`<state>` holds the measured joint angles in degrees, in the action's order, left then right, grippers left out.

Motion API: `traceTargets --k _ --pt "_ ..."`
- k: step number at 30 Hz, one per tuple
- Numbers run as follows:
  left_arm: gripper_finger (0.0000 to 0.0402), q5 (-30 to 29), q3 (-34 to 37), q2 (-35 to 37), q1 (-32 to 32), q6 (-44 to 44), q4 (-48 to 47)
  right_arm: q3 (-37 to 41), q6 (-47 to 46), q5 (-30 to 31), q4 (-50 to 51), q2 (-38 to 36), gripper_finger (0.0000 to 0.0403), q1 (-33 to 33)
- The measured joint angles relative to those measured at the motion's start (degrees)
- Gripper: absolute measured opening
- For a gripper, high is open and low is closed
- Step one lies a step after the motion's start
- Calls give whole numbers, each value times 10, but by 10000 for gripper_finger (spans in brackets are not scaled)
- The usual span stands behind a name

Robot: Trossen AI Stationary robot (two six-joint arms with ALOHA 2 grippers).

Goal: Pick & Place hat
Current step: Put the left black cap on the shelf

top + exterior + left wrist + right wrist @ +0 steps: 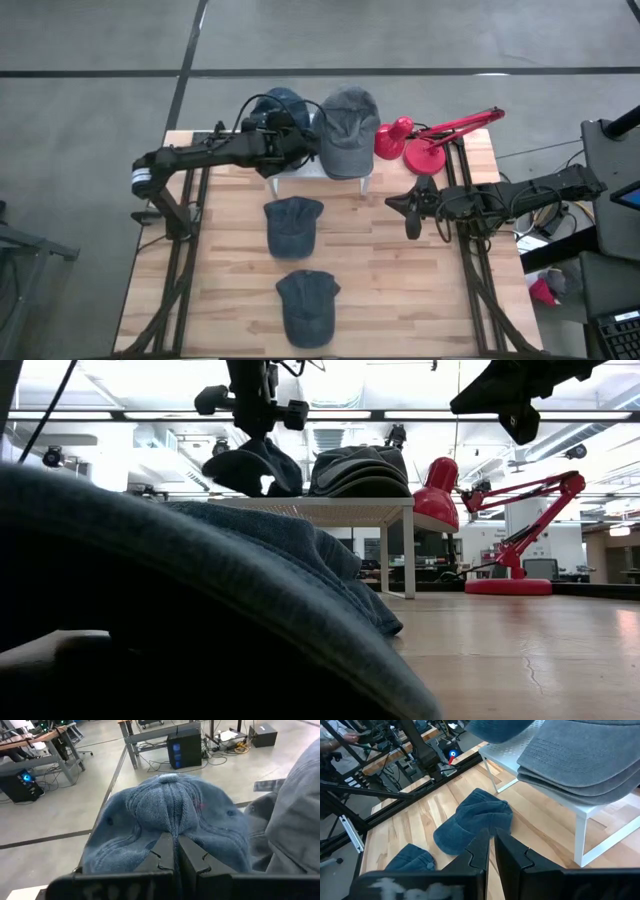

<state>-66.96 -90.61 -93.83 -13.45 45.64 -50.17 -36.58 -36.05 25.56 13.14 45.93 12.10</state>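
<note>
Wooden table: bearing white stand at far edge, for stacked caps. Grey cap stack: on stand, right. Blue cap: lifted just over stand's left, crown fabric pinched by closed left gripper. Right gripper: shut, empty, waiting right.

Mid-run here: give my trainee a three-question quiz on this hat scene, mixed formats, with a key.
1. True or false: the left gripper is shut on the blue hat.
2. How many hats lie flat on the table boards, off the white stand?
3. The red lamp stands: A) beside the grey hats, B) at the table's front edge, C) under the stand.

Key: 1 true; 2 two; 3 A.
</note>
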Motion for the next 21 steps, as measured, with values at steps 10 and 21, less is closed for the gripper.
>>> traceTargets --k 10,21 --pt "0 29 17 -16 0 42 5 0 0 0 0 0 27 0" --pt "0 56 30 -27 0 39 48 0 0 0 0 0 27 0"
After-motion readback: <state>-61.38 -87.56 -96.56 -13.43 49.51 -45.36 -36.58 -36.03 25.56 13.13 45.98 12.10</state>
